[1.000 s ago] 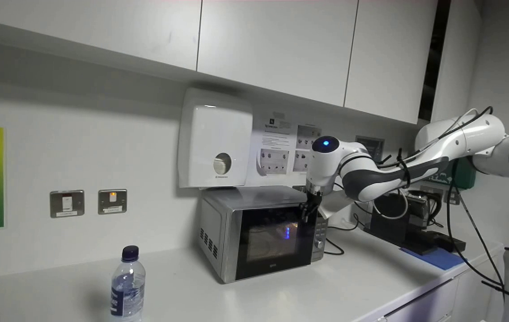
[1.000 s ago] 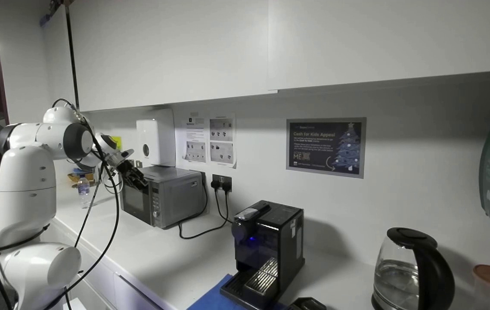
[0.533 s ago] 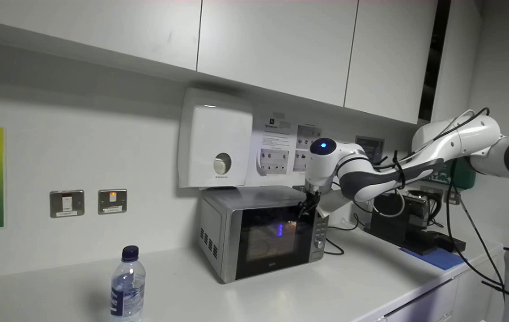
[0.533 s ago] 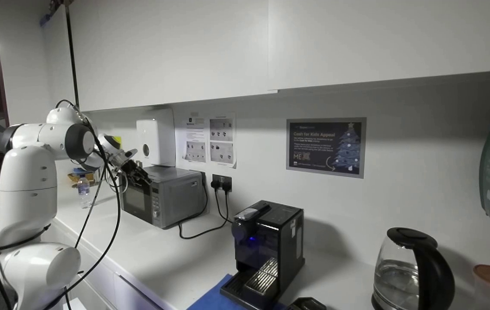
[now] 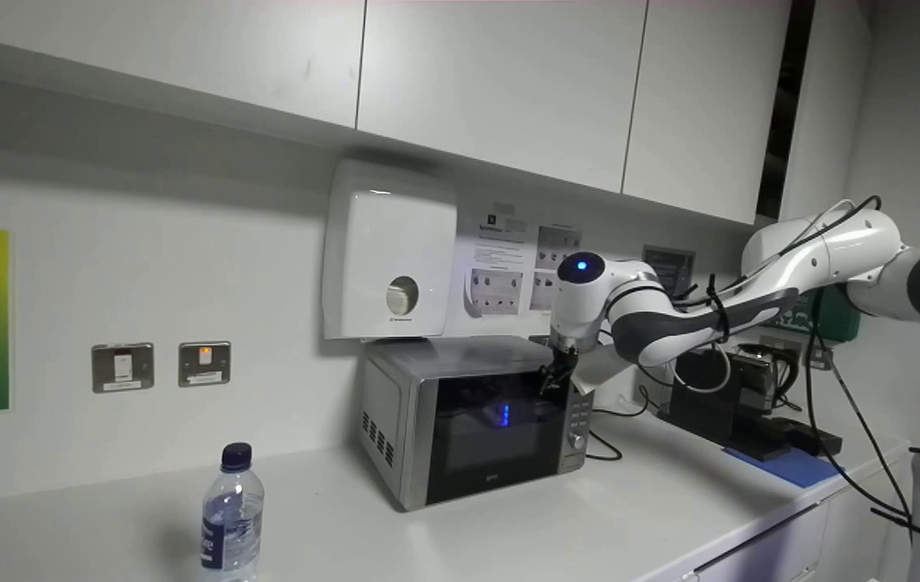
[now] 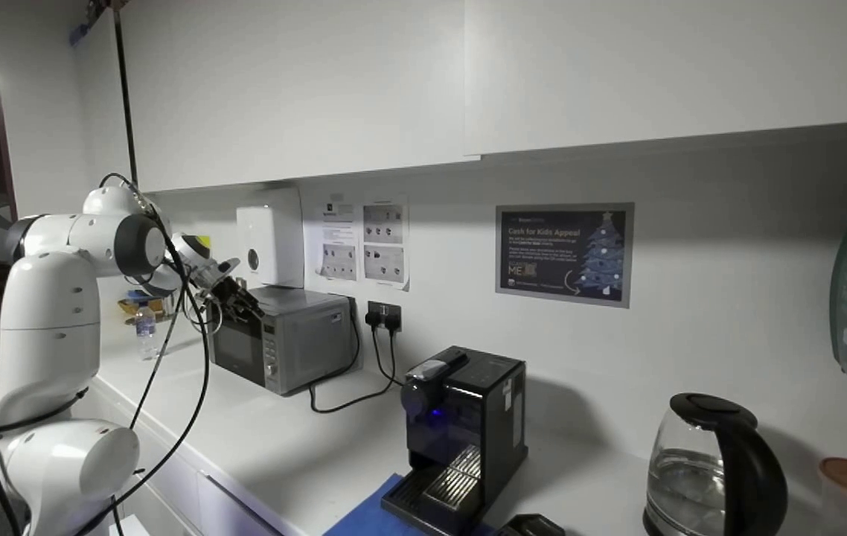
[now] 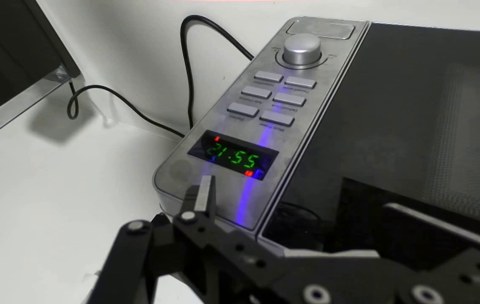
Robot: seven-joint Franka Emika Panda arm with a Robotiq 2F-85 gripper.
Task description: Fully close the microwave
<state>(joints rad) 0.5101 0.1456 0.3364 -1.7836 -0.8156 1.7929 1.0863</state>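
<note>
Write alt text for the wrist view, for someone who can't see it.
Close-up of the microwave: its dark glass door appears shut, flush beside the silver control panel. One pincer finger overlaps the panel from below, near the green-lit display; whether it touches can't be judged.

A kettle (partly filled), coffee machine and capped bottle stand along the counter.

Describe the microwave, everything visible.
The microwave is a boxy, silver, metal-looking oven, upright on the countertop below a paper towel dispenser. Its dark glass door looks shut, flush with the control panel; no interior light shows. The panel carries a round knob, six buttons and a lit display. One side has slotted vents. The gripper is close; contact can't be told.
</note>
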